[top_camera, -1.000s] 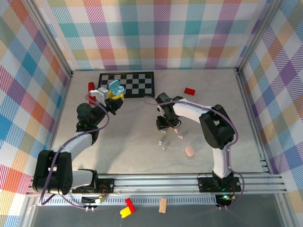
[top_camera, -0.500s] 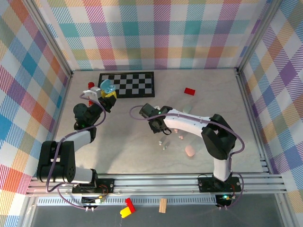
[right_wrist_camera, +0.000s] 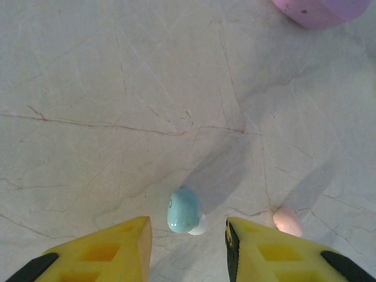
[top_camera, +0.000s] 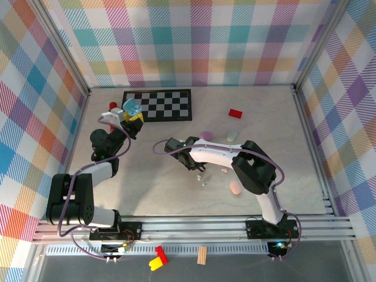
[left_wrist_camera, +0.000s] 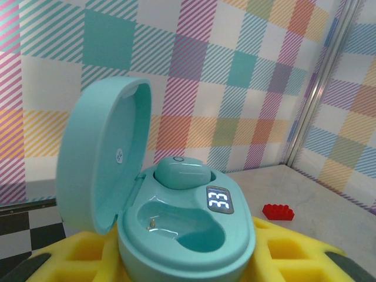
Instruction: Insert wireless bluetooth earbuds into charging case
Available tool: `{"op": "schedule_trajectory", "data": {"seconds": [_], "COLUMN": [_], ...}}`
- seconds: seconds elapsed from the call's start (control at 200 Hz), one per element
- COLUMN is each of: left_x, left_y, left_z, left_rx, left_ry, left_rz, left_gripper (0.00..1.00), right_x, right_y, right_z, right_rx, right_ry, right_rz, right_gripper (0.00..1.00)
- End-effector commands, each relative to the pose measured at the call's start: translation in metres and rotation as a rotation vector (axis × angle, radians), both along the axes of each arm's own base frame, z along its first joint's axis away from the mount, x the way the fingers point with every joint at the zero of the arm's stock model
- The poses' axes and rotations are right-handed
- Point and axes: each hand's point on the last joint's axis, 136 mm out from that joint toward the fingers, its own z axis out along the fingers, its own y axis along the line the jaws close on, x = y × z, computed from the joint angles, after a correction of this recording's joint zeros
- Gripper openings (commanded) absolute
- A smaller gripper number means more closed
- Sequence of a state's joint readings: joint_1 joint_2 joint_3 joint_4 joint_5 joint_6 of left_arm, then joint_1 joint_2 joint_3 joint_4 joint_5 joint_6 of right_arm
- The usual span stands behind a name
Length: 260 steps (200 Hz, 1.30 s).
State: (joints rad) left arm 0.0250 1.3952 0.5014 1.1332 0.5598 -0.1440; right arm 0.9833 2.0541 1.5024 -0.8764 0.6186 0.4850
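So where does the right arm stand with that blue earbud (right_wrist_camera: 183, 210)? Looks like the right gripper (right_wrist_camera: 188, 234) hangs right over it, yellow fingers (right_wrist_camera: 117, 249) spread either side with a gap on both, nothing pinched yet. A pink earbud (right_wrist_camera: 288, 221) lies just to its right, and the purple case (right_wrist_camera: 320, 9) sits farther off. — solderpaws

Yep, jaws apart, bud loose on the table (right_wrist_camera: 117, 88). Meanwhile the left gripper (top_camera: 130, 115) is clamped on the blue charging case (left_wrist_camera: 194, 247), held up at the far left by the checkerboard (top_camera: 157, 104), lid (left_wrist_camera: 100, 158) flipped open. One seated bud (left_wrist_camera: 179, 173) fills the farther socket in the wrist view; the nearer socket (left_wrist_camera: 176, 226) is empty. Handling-wise, the loose bud is probably feather-light, hard and glossy, so it likely squirts sideways or rolls if the pads catch only the rounded head. Best guess is to close across the fat part of the body and leave the pale stem end free for the socket. Being rigid, it shouldn't crush, but a crooked grip would make seating it a pain. — benchgoblin
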Motion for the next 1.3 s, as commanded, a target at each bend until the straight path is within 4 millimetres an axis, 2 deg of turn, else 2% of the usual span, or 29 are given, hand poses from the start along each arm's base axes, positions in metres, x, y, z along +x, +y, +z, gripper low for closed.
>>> {"op": "schedule_trajectory", "data": {"seconds": [0.0,0.43,0.785,0.99,1.19,1.295], "left_x": [-0.011,-0.019,-0.022,-0.025,-0.024,-0.024], "left_y": [0.001,-0.003,-0.004,-0.006,-0.014,-0.028], "left_z": [0.012,0.018,0.019,0.019,0.014,0.009], "left_rx": [0.038,0.044,0.039,0.044,0.045,0.061], "left_ry": [-0.065,-0.076,-0.078,-0.096,-0.085,-0.07], "left_rz": [-0.007,-0.029,-0.038,-0.05,-0.078,-0.114], "left_gripper": [0.38,0.38,0.38,0.38,0.37,0.37], "right_x": [0.0,-0.002,-0.002,0.0,-0.004,-0.003], "right_y": [0.0,-0.002,-0.007,0.001,0.013,0.02], "right_z": [-0.004,-0.019,-0.023,-0.009,0.012,0.033], "right_rx": [-0.04,-0.092,-0.11,-0.039,0.25,0.393], "right_ry": [0.004,0.043,0.06,0.05,0.13,0.133], "right_rz": [-0.001,-0.005,-0.019,-0.017,-0.079,-0.074], "right_gripper": [0.36,0.3,0.21,0.18,0.19,0.19]}}
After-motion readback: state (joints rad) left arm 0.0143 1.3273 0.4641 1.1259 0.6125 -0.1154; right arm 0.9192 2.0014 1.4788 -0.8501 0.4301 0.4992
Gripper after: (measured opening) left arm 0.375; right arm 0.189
